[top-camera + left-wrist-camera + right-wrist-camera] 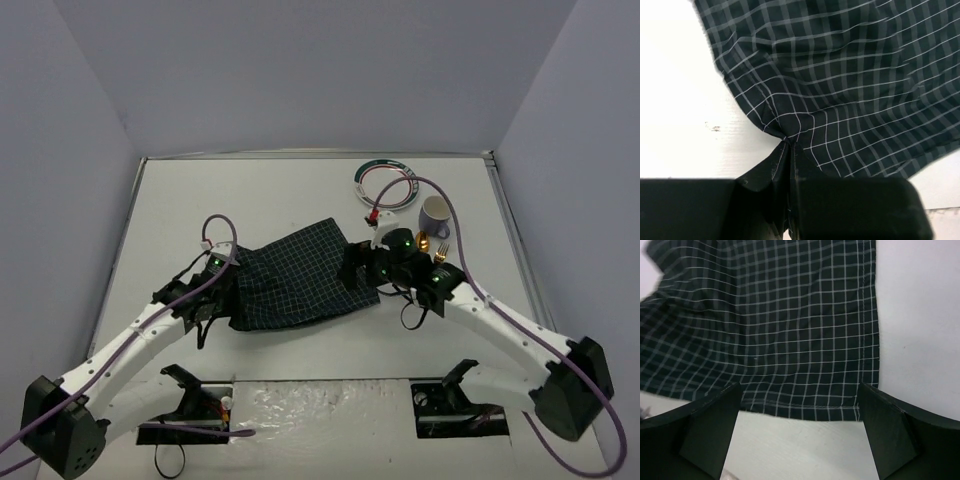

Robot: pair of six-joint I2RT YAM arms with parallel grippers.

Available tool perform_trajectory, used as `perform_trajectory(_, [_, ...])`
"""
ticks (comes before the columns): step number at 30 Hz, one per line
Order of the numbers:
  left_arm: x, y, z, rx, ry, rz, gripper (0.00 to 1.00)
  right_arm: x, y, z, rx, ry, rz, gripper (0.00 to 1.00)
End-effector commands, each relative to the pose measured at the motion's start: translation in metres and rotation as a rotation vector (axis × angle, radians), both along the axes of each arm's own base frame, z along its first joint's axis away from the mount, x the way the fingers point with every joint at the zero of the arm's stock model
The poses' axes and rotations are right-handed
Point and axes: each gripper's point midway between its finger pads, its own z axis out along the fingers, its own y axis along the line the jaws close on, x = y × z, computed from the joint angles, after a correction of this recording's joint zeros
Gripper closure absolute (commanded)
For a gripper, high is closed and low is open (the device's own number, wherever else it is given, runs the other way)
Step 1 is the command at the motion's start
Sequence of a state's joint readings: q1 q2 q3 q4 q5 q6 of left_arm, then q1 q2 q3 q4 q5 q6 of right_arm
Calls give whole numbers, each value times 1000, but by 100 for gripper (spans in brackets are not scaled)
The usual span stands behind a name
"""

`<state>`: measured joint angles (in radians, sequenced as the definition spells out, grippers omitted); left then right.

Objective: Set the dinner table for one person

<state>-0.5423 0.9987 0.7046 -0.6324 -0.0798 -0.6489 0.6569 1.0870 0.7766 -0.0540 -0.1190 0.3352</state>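
Two claws I am using on the checked cloth (300, 275) at the middle of the worktop (250, 190): left claw (790, 147) is pinching its edge for spreading, right claw (799, 390) is hovering wide open.

Even diffuse light, soft shadows

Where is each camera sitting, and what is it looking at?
Top external: above and behind, looking down at the dinner table, left arm, right arm, checked cloth.
Left wrist: on the left arm, facing the left gripper pinching the cloth.
Right wrist: on the right arm, facing the open right gripper by the cloth's edge.
All three share the cloth.
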Motion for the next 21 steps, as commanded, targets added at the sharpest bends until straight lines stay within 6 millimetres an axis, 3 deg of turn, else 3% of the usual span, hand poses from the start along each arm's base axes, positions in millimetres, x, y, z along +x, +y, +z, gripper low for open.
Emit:
perform_trajectory(1, [9,-3,24,-107,-118,99,100,38,-6,-35,-58,7,-218,5])
perform_trajectory(4, [3,1,23,-114,-120,119,100,45,-20,-61,-135,35,-311,11])
perform_trajectory(11, [-6,9,2,-101,-88,164,100,35,-29,-109,-214,147,-347,12])
perform_trajectory(17, [-6,17,-7,-69,-83,200,100,26,-34,-135,-249,216,-356,14])
perform_trajectory(21, [-2,21,-8,-50,-100,224,100,17,-33,-152,-268,271,-329,22])
